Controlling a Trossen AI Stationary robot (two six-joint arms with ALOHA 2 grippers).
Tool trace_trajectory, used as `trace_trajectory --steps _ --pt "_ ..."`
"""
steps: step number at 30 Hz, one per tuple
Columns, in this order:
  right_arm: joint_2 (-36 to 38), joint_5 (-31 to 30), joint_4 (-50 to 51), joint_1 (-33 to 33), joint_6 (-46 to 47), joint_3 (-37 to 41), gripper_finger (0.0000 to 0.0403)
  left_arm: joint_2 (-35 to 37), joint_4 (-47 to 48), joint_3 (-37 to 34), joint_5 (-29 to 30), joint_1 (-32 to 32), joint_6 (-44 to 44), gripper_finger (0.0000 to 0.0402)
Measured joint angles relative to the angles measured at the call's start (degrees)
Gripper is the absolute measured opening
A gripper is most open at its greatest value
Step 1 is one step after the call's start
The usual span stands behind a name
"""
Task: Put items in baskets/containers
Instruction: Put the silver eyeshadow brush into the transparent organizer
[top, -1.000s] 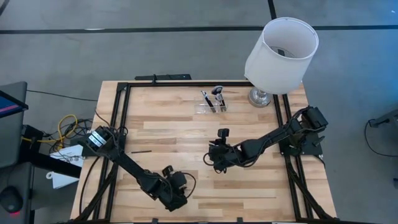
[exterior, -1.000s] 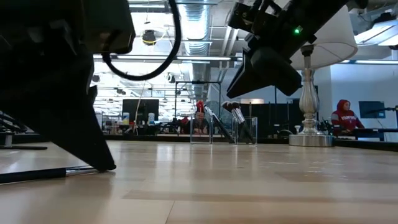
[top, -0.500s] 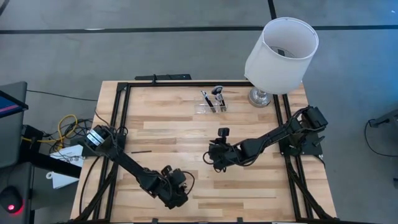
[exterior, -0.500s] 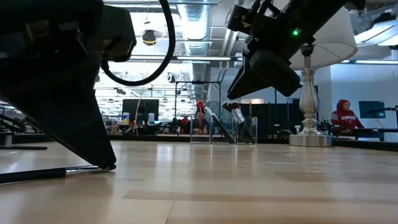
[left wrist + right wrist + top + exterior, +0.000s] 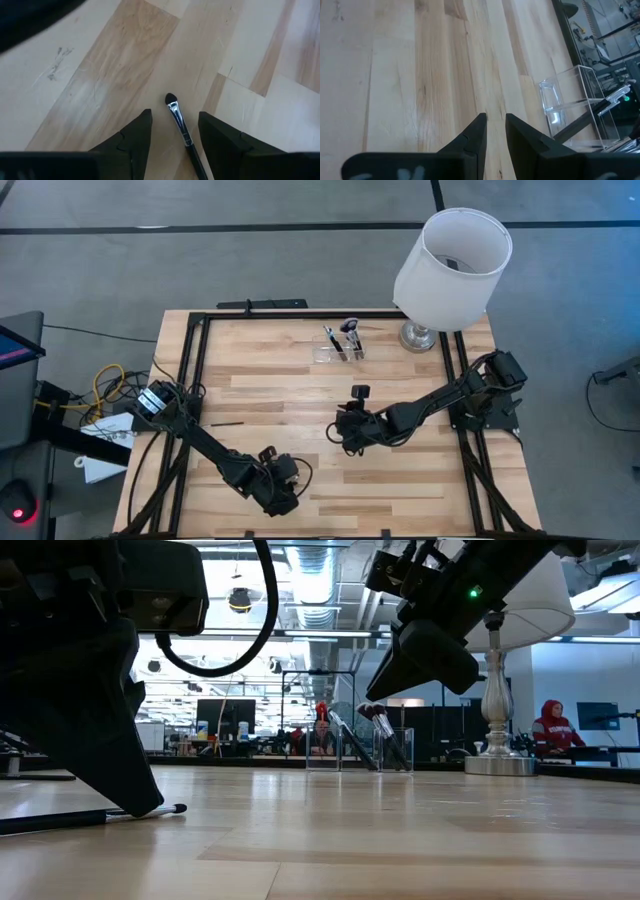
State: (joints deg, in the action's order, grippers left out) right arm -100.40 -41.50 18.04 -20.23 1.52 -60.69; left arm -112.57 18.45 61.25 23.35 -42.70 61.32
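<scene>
A slim black makeup brush (image 5: 181,131) lies flat on the wooden table near its front edge, bristle head (image 5: 170,98) pointing away from my wrist. My left gripper (image 5: 175,125) is open and low over it, one finger on each side of the handle, not touching. In the low view the brush (image 5: 90,817) lies at the finger's foot. My right gripper (image 5: 345,435) hangs above the table's middle, its fingers (image 5: 495,125) a narrow gap apart with nothing between. The clear container (image 5: 340,350) stands at the far side with brushes (image 5: 348,332) leaning in it.
Another thin dark brush (image 5: 228,422) lies on the table's left part. A lamp with a big white shade (image 5: 453,268) stands at the far right corner, beside the container. A black frame (image 5: 196,360) runs along the table's edges. Bare wood lies between the arms.
My left gripper has tipped a little and its fingertips have swung slightly toward the table's left edge. In the low view the brush's end now shows past the finger. The brush itself has stayed where it lay.
</scene>
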Motion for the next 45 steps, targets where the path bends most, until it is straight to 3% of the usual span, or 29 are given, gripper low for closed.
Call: trace_trajectory --steps 4,8,17,27,31,35,38,43,45 --pt "0.0 0.0 0.0 0.0 0.0 0.0 0.0063 0.0 1.7 0.0 0.0 -0.4 0.0 0.0148" --pt "0.0 0.0 0.3 0.0 0.0 0.0 0.0063 0.2 7.1 0.3 0.3 -0.9 0.3 0.0105" --pt "0.0 0.0 0.8 0.0 0.0 0.0 0.0063 0.3 9.0 0.3 0.5 -0.3 -1.5 0.0015" --pt "0.0 0.0 0.8 0.0 0.0 0.0 0.0063 2.9 10.9 0.0 -1.9 1.8 -7.7 0.0013" --pt "0.0 0.0 0.8 0.0 0.0 0.0 0.0063 9.0 15.6 -1.2 3.6 1.5 -11.3 0.0013" --pt "0.0 0.9 1.1 0.0 0.1 0.0 0.0063 17.2 12.9 -2.4 13.4 1.3 -14.9 0.0012" --pt "0.0 1.0 1.9 0.0 0.1 0.0 0.0063 21.7 13.6 -5.8 17.1 1.4 -15.8 0.0011" --pt "0.0 1.1 1.7 0.2 -0.3 0.0 0.0063 28.8 11.0 -11.5 26.3 1.3 -17.5 0.0008" --pt "0.0 1.3 0.0 0.5 -1.8 0.0 0.0063 31.3 5.5 -13.8 30.0 1.4 -20.9 0.0008"
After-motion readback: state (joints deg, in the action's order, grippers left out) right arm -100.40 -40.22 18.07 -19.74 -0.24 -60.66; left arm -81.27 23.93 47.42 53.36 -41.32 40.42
